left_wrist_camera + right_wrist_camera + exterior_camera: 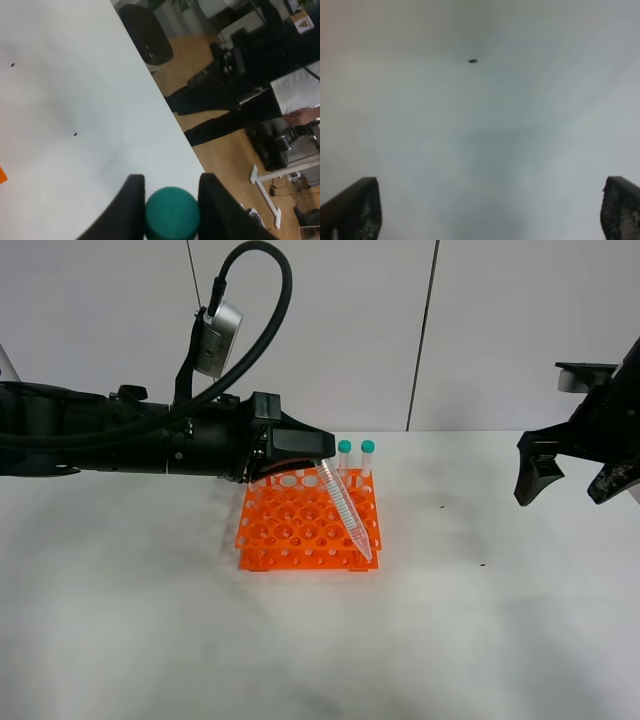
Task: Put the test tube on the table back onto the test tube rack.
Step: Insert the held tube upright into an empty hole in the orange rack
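The left gripper point(320, 451) is clamped on the teal cap of the test tube point(345, 508), which slants over the test tube rack point(290, 525), tip near its front right corner (contact unclear). Two capped tubes point(344, 456) stand in the rack's back row. The right gripper point(566, 490) hangs spread wide above the table point(480, 620).

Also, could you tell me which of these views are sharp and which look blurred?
Exterior high: evenly lit, sharp, the test tube clear against the test tube rack. Left wrist: teal cap soft, room behind crisper. Right wrist: hazy throughout, the table a grey blur.
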### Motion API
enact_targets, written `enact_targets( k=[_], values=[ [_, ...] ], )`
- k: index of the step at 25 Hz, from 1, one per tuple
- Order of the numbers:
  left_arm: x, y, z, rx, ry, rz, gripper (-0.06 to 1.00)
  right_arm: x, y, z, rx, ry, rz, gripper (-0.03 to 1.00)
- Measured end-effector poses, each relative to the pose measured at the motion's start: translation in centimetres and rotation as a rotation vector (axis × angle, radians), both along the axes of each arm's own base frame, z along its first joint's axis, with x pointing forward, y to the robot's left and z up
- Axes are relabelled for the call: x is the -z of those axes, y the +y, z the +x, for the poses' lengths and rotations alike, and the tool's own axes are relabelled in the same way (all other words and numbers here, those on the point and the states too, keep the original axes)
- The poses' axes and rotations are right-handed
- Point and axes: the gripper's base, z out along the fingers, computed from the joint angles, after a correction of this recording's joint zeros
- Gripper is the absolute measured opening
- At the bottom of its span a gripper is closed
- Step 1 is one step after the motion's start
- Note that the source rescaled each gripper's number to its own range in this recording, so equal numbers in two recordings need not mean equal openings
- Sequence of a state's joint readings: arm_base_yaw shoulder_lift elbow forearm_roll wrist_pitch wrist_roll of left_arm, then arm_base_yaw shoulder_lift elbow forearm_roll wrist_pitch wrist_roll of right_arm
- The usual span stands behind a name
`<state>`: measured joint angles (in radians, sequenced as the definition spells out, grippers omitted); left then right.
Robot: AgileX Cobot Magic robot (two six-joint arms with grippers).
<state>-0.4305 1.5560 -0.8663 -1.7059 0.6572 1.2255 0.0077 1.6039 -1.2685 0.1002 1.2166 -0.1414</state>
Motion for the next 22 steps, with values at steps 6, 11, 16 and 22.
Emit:
enact_targets(
  k=[6, 11, 16, 22],
  values=[
    [0.0, 0.0, 0.0, 0.000, 0.000, 0.000, 0.00, -1.5, 0.1, -7.0, 0.006, -0.048, 0.015, 1.00],
    [0.0, 0.0, 0.0, 0.000, 0.000, 0.000, 0.00, -1.9, 0.0, -14.4, -0.009, -0.141, 0.017, 1.00],
    [0.0, 0.0, 0.0, 0.000, 0.000, 0.000, 0.00, -0.6, 0.0, -20.4, 0.001, -0.380, 0.018, 1.00],
    [0.0, 0.0, 0.0, 0.000, 0.000, 0.000, 0.00, 0.3, -0.1, -25.7, 0.012, -0.653, 0.022, 1.00]
  ],
)
